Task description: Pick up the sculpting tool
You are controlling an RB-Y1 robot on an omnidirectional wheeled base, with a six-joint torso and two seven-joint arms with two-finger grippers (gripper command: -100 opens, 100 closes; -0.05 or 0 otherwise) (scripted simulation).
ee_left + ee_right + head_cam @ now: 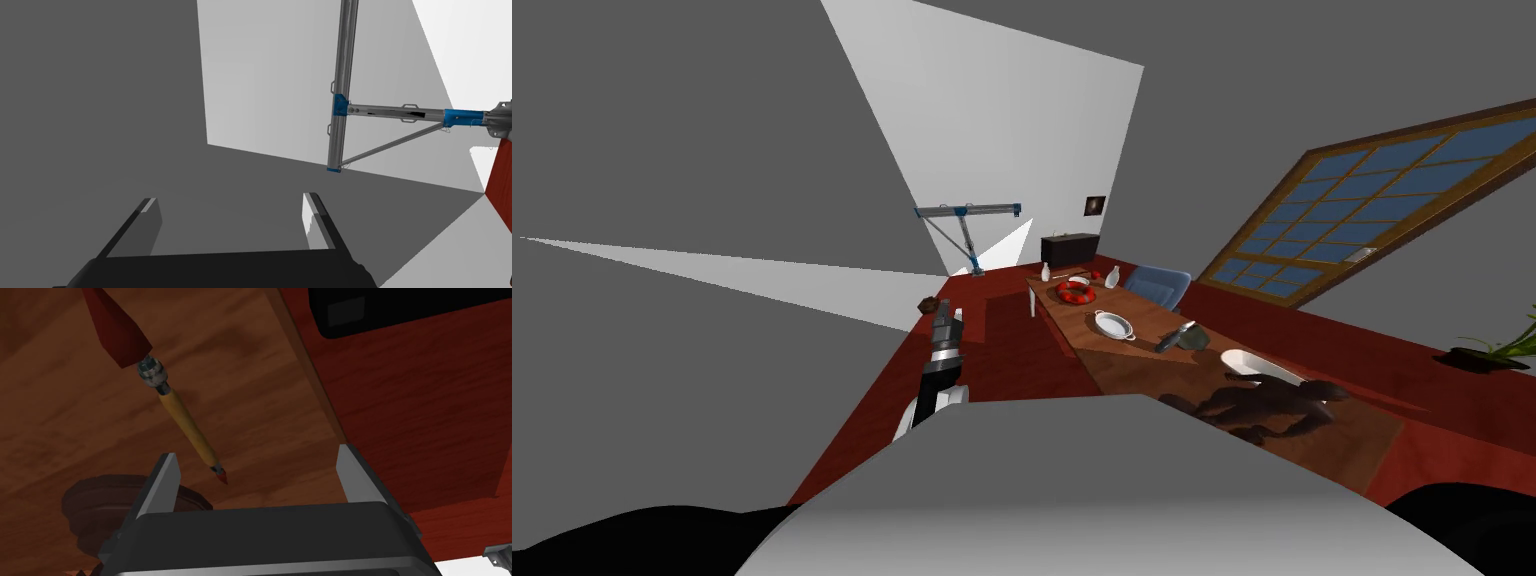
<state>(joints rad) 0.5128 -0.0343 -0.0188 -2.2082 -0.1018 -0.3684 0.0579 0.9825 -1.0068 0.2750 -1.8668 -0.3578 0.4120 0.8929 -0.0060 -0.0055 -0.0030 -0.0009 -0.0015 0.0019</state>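
Fingers (161, 488) on the right gripper (258, 455) are spread wide with nothing between the pads, which reads as a pre-grasp pose. The sculpting tool (187, 420) lies flat on the wooden table (75, 413). It has a yellow handle, a metal collar and a broad dark red blade at the far end, and a small red tip at the near end. Only that tip sits inside the jaw gap, closer to one finger than the other, and it isn't touching either. The rest of the tool runs away from the gripper at a slant. My guess is the hand is lined up along the tool so it can move forward until the handle is between the pads; the handle is the only part long and thick enough to clamp. The tool sits skewed to the closing line, so the wrist probably needs a small roll first, otherwise one pad hits early and spins it. The table edge is near, with red floor (425, 413) and a black box (400, 308) beyond it, so a nudged round handle could roll off. A dark round shape (100, 503) sits by one finger; I can't tell if it's an object or a shadow. The left gripper (945, 318) is parked out over the floor, well clear of the table, its fingers (315, 220) also apart and empty. It looks idle, presumably to keep it out of the way.
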